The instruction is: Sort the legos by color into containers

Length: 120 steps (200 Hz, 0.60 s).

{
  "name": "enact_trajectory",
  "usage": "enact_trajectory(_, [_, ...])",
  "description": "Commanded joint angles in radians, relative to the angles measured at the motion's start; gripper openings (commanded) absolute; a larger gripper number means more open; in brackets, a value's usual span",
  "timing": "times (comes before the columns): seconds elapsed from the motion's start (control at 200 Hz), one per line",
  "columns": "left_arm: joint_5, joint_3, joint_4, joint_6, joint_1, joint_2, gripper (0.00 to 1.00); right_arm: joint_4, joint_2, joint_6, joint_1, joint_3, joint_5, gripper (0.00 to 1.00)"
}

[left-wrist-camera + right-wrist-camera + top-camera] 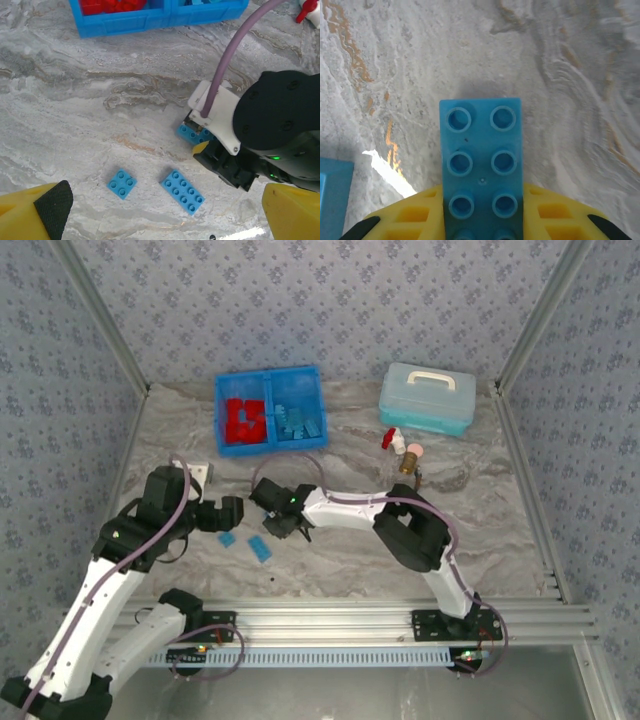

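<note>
Legos (182,191) lie beside right gripper (482,222), seemingly clenching a blue brick (481,145); left gripper (167,217) agape.

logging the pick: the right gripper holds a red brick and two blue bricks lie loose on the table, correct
Not quite: the brick in the right gripper is light blue, not red, as the right wrist view shows. Two blue bricks lie loose on the table.
</note>
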Motion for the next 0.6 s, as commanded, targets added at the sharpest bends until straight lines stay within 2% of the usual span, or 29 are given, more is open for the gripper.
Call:
enact_trajectory(0.0, [0.036,-0.037,0.075,0.021,0.006,-0.054,0.99,0.018,-0.180,0.005,-0.012,-0.003,0.060,0.22])
enact_trajectory(0.15, [0.052,-0.055,0.117,0.031,0.006,-0.125,0.99,0.059,-0.266,-0.023,-0.062,0.047,0.116,0.22])
enact_trajectory(0.285, [0.061,-0.072,0.140,0.033,0.009,-0.179,0.99,0.081,-0.209,-0.008,-0.183,0.189,0.151,0.23])
enact_trajectory(0.435, [0.063,-0.079,0.140,0.032,0.011,-0.198,0.99,0.094,-0.023,0.007,-0.303,0.426,0.144,0.23])
enact_trajectory(0.595, [0.063,-0.079,0.139,0.032,0.013,-0.200,0.99,-0.035,0.274,-0.015,-0.374,0.853,0.135,0.24])
